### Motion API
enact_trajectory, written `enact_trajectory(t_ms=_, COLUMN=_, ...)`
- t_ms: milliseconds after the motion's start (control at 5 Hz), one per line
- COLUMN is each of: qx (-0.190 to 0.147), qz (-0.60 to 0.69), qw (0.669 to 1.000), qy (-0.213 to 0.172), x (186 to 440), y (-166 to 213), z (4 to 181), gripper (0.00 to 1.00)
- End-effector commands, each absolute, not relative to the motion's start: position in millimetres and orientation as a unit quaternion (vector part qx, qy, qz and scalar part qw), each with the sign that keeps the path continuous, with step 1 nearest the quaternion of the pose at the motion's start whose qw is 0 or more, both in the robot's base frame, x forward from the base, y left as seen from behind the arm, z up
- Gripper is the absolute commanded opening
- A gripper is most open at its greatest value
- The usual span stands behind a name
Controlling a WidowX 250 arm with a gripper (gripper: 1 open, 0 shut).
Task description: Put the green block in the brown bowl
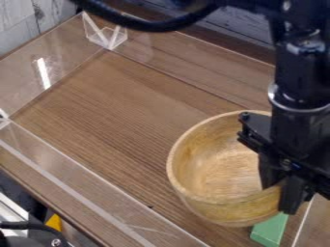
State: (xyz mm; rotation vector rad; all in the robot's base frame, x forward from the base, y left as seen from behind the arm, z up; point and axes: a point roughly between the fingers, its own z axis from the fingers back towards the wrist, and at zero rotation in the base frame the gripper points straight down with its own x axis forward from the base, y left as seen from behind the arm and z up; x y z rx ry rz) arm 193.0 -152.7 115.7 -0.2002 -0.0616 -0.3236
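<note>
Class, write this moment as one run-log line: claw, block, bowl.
claw: shut on bowl's right rim, holding it | green block: on table beside bowl, not lifted | brown bowl: empty | step: block not yet in bowl

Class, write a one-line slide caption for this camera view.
Gripper holds the brown bowl by its rim, green block on the table beside it.

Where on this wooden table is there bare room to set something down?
The wood-grain table is bare from the clear corner bracket down to the round light-brown wooden bowl. The lower right is crowded: bowl, black gripper, mint-green block.
</note>
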Motion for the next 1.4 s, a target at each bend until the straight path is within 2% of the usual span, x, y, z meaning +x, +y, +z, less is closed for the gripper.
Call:
enact_trajectory(t_ms=0, qx=-0.112, qz=-0.164, qw=0.978, qy=-0.056, x=194.7, y=-156.4, z=126.2, gripper=0.0)
enact_trajectory(t_ms=1200, qx=-0.128, qz=-0.155, qw=0.978, qy=-0.049, x=189.5, y=-153.8, z=124.2, gripper=0.0)
